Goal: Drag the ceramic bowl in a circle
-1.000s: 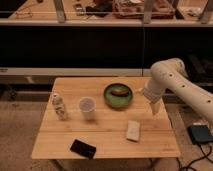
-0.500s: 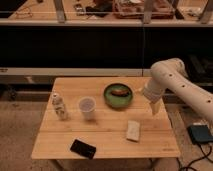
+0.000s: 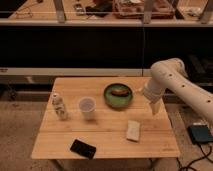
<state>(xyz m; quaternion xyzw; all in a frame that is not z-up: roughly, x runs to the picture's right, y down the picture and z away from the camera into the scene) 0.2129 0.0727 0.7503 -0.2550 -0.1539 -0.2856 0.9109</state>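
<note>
The ceramic bowl (image 3: 118,95) is a round shallow green bowl with a dark rim and a small brown-orange piece inside. It sits on the wooden table (image 3: 105,135) at the back, right of centre. My gripper (image 3: 154,107) hangs from the white arm over the table's right side, a little to the right of the bowl and apart from it. Nothing shows in it.
A translucent white plastic cup (image 3: 87,107) stands left of the bowl. A small white bottle (image 3: 59,106) stands further left. A pale folded piece (image 3: 133,130) lies front right. A black flat object (image 3: 83,148) lies at the front. A blue-grey box (image 3: 201,134) lies on the floor right.
</note>
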